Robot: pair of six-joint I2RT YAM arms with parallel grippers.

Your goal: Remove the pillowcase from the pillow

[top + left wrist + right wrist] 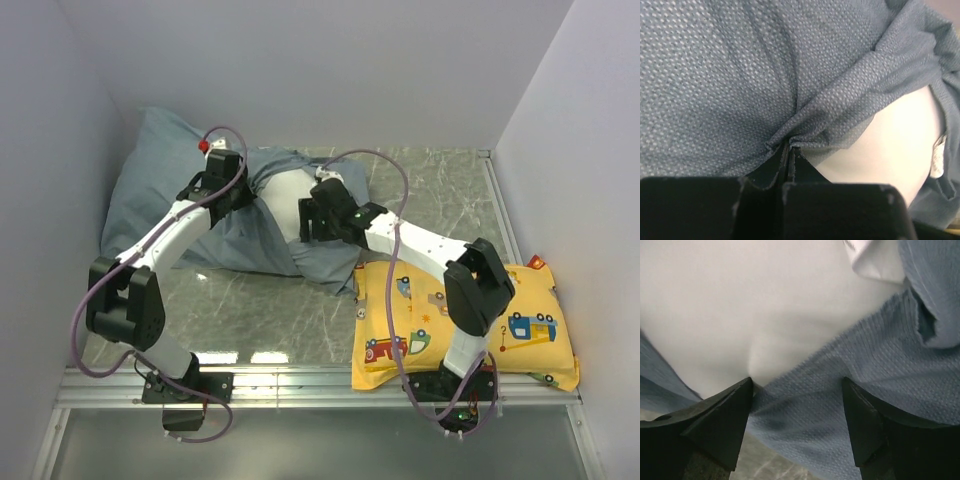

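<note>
The blue-grey pillowcase [160,190] lies bunched at the back left, still round most of the white pillow [290,200], whose bare end shows in the middle. My left gripper [235,192] is shut on a fold of the pillowcase [790,135]; the white pillow [890,145] shows to its right. My right gripper [312,228] is open, its fingers [735,410] pressed against the pillowcase edge [840,410] and the white pillow [740,305], with fabric lying between the jaws.
A yellow pillow with cartoon vehicles [460,320] lies at the front right under my right arm. White walls close in on the left, back and right. A grey marbled tabletop [290,310] and a metal front rail [300,375] show.
</note>
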